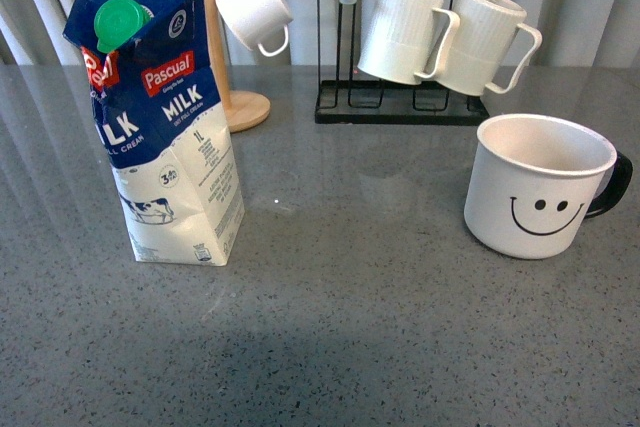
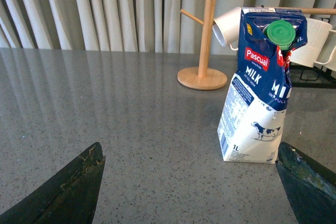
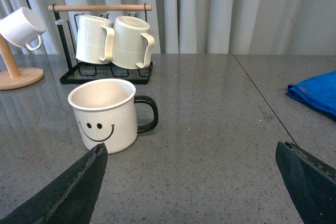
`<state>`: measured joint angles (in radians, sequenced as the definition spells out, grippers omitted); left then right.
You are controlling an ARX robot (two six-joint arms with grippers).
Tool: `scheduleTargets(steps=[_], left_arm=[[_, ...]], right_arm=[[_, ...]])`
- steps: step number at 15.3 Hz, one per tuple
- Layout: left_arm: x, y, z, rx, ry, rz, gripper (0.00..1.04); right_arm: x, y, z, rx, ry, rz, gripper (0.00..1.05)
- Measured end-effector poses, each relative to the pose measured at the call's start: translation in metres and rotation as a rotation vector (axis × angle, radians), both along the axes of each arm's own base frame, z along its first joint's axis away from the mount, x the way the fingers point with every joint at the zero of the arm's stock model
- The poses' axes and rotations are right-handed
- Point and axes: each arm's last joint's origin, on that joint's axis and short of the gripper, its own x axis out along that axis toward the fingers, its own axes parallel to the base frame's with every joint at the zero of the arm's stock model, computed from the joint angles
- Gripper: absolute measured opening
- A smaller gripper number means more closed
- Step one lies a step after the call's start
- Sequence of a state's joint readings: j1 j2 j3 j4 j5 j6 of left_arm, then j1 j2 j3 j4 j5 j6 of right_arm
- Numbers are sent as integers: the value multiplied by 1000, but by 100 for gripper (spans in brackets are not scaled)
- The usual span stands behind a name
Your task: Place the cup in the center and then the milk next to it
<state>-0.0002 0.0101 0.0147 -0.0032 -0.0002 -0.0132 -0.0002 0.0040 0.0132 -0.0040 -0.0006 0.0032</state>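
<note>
Plainly the smooth, speckled grey tabletop (image 1: 340,347) is offering little grip, so the tall milk carton (image 1: 165,137) — standing at the left, its waxy cardboard dented — is probably risking a topple if nudged high or squeezed hard. The squat, glossy cup (image 1: 535,192) is sitting at the right, neither yet resting at the centre, and could be skidding or twisting if clipped on its rim or black loop handle (image 1: 615,185); the left gripper (image 2: 189,150) and right gripper (image 3: 189,150) are both gaping wide, holding nothing.

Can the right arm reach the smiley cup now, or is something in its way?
Probably yes. The right gripper is open, and nothing stands between it and the cup; the mug rack is behind the cup.
</note>
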Motion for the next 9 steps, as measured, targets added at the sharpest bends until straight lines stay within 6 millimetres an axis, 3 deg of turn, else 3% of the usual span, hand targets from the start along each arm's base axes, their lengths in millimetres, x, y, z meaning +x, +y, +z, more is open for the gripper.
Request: scheduleTargets(steps=[9], left_arm=[[0,0,0,0,0,0,98]], right_arm=[[0,0,0,0,0,0,98]])
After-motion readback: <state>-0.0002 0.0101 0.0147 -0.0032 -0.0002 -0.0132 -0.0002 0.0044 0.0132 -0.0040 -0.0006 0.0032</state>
